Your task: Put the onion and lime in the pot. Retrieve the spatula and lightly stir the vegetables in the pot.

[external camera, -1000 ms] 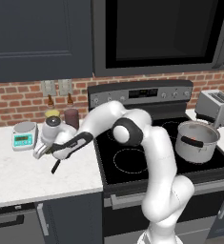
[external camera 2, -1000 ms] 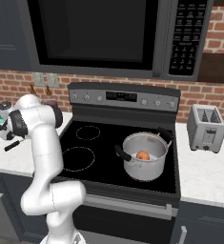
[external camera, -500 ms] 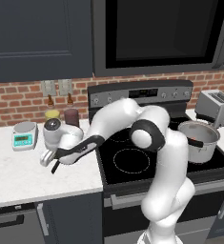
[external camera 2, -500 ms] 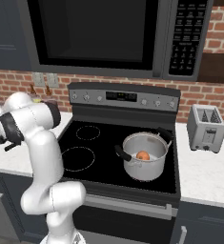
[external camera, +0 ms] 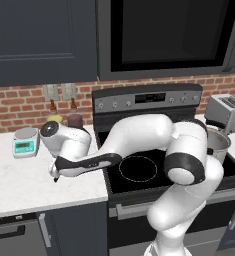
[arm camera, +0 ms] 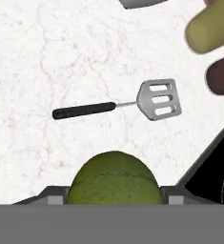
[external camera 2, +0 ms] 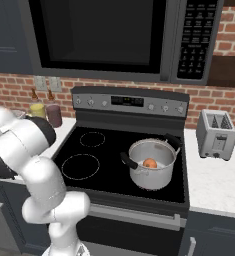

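Observation:
In the hand view the green lime (arm camera: pixel 113 178) sits between my finger tips, with my gripper (arm camera: pixel 113 194) shut on it. Straight ahead of it, on the white marble counter (arm camera: pixel 46 57), lies the spatula (arm camera: pixel 120 105), slotted silver head to the right and black handle to the left. In the left base view my gripper (external camera: pixel 54 175) hangs over the counter left of the stove. The steel pot (external camera 2: pixel 151 162) stands on the front right burner with the onion (external camera 2: pixel 149 163) inside; its rim (external camera: pixel 218 141) shows behind my arm.
A small scale (external camera: pixel 25 141) sits at the counter's back left. A yellow jar (arm camera: pixel 208 31) and a dark red jar (arm camera: pixel 220 76) stand just beyond the spatula's head. The stove's black edge (arm camera: pixel 213 167) is close on the right. A toaster (external camera 2: pixel 216 134) stands right of the stove.
My arm has drawn back and up over the counter, carrying the lime with it. The hand has left the right base view. The pot and onion have not moved.

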